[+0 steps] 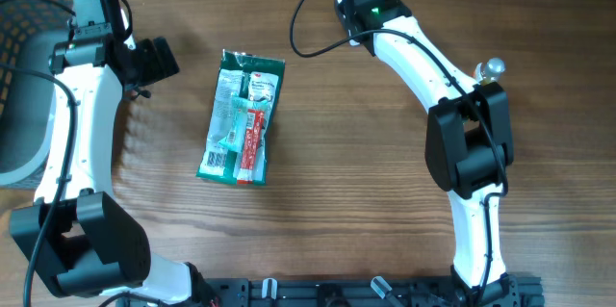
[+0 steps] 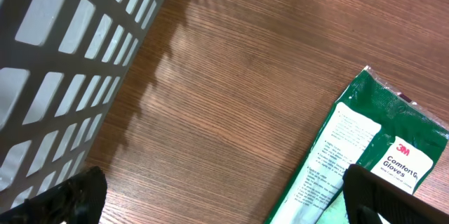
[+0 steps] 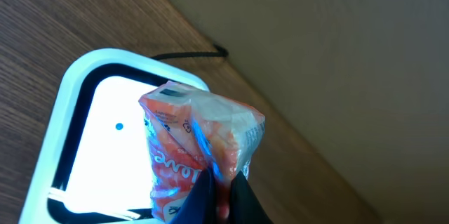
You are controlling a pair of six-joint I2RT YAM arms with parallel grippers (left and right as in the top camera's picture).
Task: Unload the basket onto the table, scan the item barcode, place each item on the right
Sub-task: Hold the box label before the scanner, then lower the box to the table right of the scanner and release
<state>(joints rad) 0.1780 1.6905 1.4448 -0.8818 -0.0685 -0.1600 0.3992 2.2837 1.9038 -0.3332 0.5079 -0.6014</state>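
An orange-red plastic packet (image 3: 184,136) hangs pinched at its lower edge between the fingers of my right gripper (image 3: 221,180), which is shut on it. The packet is held just over a brightly lit scanner window with a white rim (image 3: 70,83); I cannot make out a barcode on it. In the overhead view the right arm (image 1: 404,42) reaches to the table's far edge, and its fingers are cut off by the frame. My left gripper (image 1: 159,60) (image 2: 223,194) stands wide open above bare wood, its right finger (image 2: 382,194) short of the edge of a green glove pack (image 1: 241,119) (image 2: 365,147).
A grey lattice basket (image 2: 56,62) (image 1: 19,76) stands at the table's left edge, close to the left arm. A black cable (image 1: 308,28) (image 3: 189,54) loops from the right wrist by the scanner. The green glove pack lies flat mid-table.
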